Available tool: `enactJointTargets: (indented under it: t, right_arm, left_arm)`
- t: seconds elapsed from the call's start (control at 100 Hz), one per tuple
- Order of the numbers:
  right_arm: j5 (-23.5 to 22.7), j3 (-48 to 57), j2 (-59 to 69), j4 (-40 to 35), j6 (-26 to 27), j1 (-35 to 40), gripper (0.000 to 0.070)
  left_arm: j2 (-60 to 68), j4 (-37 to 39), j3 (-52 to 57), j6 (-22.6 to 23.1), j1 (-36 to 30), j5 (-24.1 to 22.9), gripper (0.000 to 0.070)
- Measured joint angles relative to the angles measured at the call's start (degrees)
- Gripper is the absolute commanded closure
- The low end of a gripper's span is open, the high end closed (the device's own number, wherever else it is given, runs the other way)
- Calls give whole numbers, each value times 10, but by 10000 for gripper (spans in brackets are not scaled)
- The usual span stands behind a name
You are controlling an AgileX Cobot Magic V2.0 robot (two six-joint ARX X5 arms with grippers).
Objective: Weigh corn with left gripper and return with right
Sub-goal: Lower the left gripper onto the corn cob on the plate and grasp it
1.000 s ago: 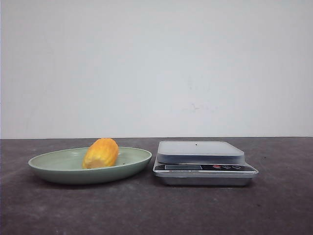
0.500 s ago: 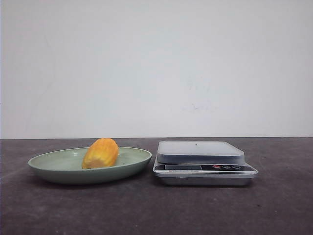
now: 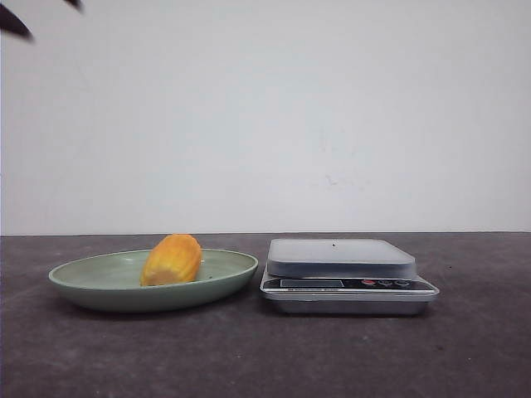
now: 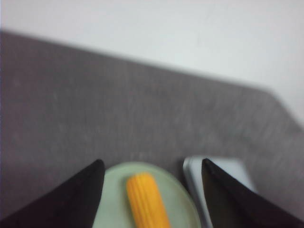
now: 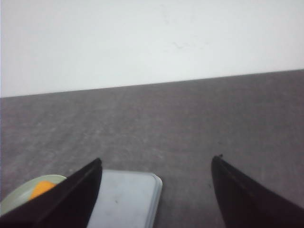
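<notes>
The corn (image 3: 171, 259), a short yellow-orange ribbed cob, lies on a pale green plate (image 3: 91, 278) left of centre. A silver kitchen scale (image 3: 344, 274) with a bare weighing pan stands just right of the plate. My left gripper (image 4: 150, 167) is open and empty, high above the plate, with the corn (image 4: 146, 199) between its fingertips in its wrist view. Its dark fingertips (image 3: 15, 22) show at the top left corner of the front view. My right gripper (image 5: 156, 164) is open and empty above the scale (image 5: 123, 199). It is out of the front view.
The dark grey table (image 3: 265, 356) runs back to a plain white wall (image 3: 265, 116). The plate and the scale stand close together with a narrow gap between them. The scale's display and buttons (image 3: 383, 283) face the front.
The left gripper's fingertips have come into the top left corner of the front view. The corn, the plate and the scale have not moved.
</notes>
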Motion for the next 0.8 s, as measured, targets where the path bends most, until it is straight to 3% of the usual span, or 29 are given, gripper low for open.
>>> enactJointTargets:
  t: [0.16,0.34,0.8]
  right_arm:
    - [0,1,1,-5,0,5,221]
    - [0,1,1,-19,0,6,205]
    - [0,1,1,-30,-3,6,205]
  left_arm:
    - [120,61,0,2,-88,-50,305]
    - [240,93,0,2,-111,-90,303]
    - [380,108,0,-15,-123,-93,301]
